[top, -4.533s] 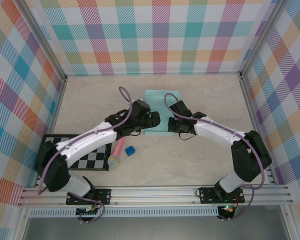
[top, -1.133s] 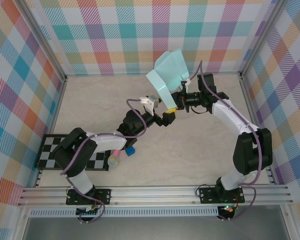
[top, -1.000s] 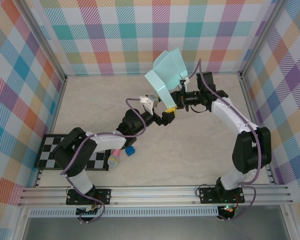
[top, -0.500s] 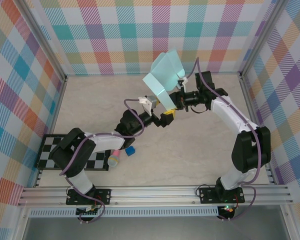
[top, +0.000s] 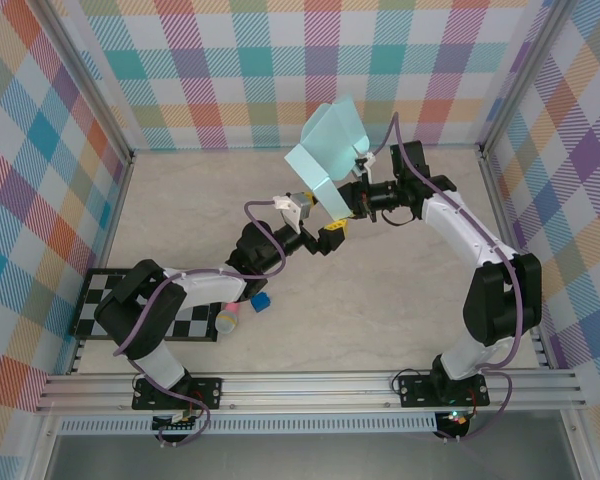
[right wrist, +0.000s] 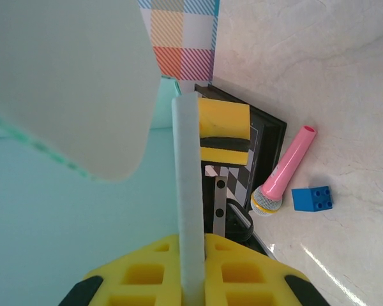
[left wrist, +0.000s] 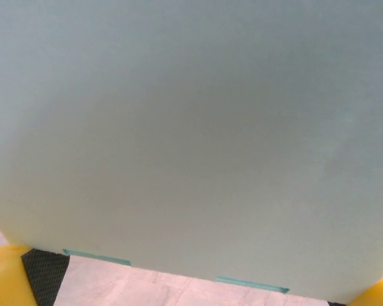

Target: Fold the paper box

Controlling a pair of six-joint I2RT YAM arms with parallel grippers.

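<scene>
Lying nearest on the surface (top: 400,300), a checkered board (top: 105,305), a pink microphone (top: 230,318) and a blue brick (top: 261,300), farther in the left hand (top: 315,222) spread wide beneath the paper box (top: 325,150), right hand (top: 356,200) pinching its edge, pale mint card raised above the surface

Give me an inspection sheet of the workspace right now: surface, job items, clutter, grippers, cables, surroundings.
Surface: beige marbled tabletop, no spills seen.
Job's things: paper box, raised off the table, partly folded, flaps loose.
Clutter: checkered board, pink microphone and blue brick at the near left.
Grippers: right gripper shut on the box's edge; left gripper open, at the card's lower edge, contact unclear.
Cables: purple cables loop above both arms; no snag seen.
Surroundings: plaid walls, aluminium rail at the near edge.
</scene>
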